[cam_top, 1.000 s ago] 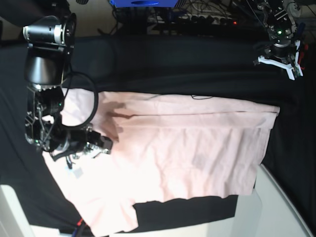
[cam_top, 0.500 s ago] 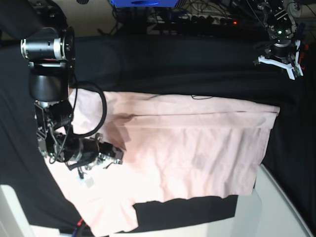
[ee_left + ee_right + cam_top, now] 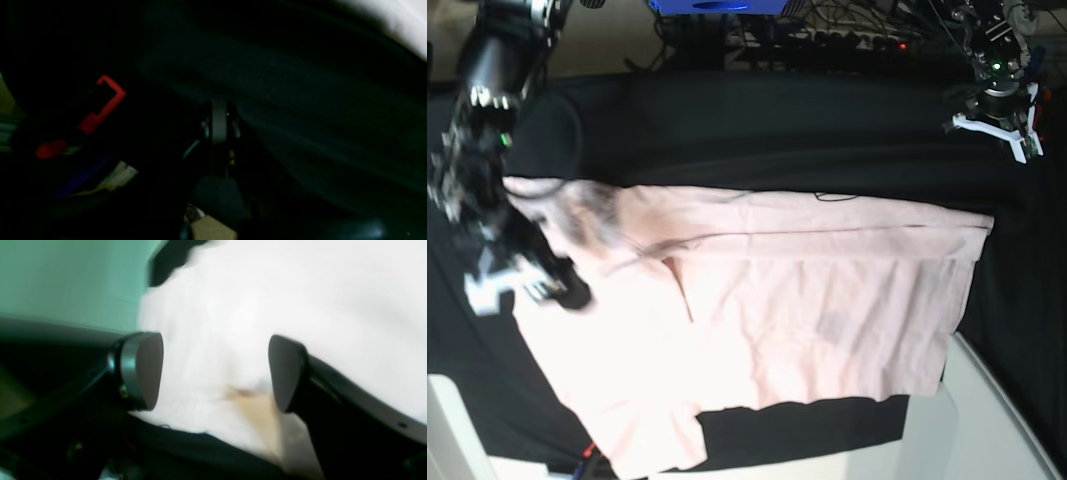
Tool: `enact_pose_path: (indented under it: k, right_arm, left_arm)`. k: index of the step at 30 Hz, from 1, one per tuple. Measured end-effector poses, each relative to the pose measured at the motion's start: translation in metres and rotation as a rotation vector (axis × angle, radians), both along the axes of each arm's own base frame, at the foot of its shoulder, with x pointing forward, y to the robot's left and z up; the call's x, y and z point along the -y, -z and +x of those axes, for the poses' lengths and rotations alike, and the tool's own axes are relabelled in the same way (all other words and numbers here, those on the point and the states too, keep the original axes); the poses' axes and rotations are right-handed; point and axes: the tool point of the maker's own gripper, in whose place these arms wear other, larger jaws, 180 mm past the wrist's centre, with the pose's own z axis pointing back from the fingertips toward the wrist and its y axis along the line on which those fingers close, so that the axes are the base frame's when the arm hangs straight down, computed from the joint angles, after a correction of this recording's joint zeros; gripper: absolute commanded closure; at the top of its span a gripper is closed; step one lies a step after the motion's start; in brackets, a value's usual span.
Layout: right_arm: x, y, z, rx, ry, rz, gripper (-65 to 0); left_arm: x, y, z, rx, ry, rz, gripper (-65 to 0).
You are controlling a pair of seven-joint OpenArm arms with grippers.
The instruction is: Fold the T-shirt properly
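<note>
T-shirt (image 3: 807,310) flat on black cloth (image 3: 757,130)

I see the T-shirt (image 3: 807,310) lying spread across the middle of the table cloth (image 3: 757,130), reaching from the left side to near the right. My right gripper (image 3: 512,280) sits over the shirt's left edge. My left gripper (image 3: 997,125) sits at the far right corner, well apart from the shirt.
</note>
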Motion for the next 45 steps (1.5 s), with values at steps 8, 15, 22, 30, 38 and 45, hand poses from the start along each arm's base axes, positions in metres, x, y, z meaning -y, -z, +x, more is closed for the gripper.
enact_pose_path:
  k: [8, 15, 22, 30, 38, 45]
  right_arm:
    - [0.055, 0.044, -0.086, -0.159, 0.278, 0.043, -47.3]
    - [0.062, 0.074, -0.103, -0.224, 0.362, 0.061, -47.4]
    - [0.079, 0.092, -0.102, -0.253, 0.411, 0.128, -47.4]
    - [0.095, 0.096, -0.077, -0.226, 0.419, 0.159, -46.7]
    - [0.092, 0.101, -0.071, -0.252, 0.411, 0.141, -17.1]
    - [0.083, 0.107, -0.074, -0.278, 0.408, 0.159, -0.3]
  left_arm:
    - [-0.006, -0.005, 0.005, 0.006, 0.004, 0.013, 0.0]
    - [-0.005, -0.004, 0.004, 0.005, 0.004, 0.011, -11.9]
    - [-0.012, -0.007, 0.003, -0.002, 0.01, 0.026, -22.7]
    - [-0.014, -0.009, 0.003, -0.004, 0.009, 0.031, -22.7]
    - [-0.014, -0.01, 0.006, 0.006, 0.008, 0.029, -23.2]
    - [-0.013, -0.013, 0.025, 0.059, -0.004, 0.004, -31.4]
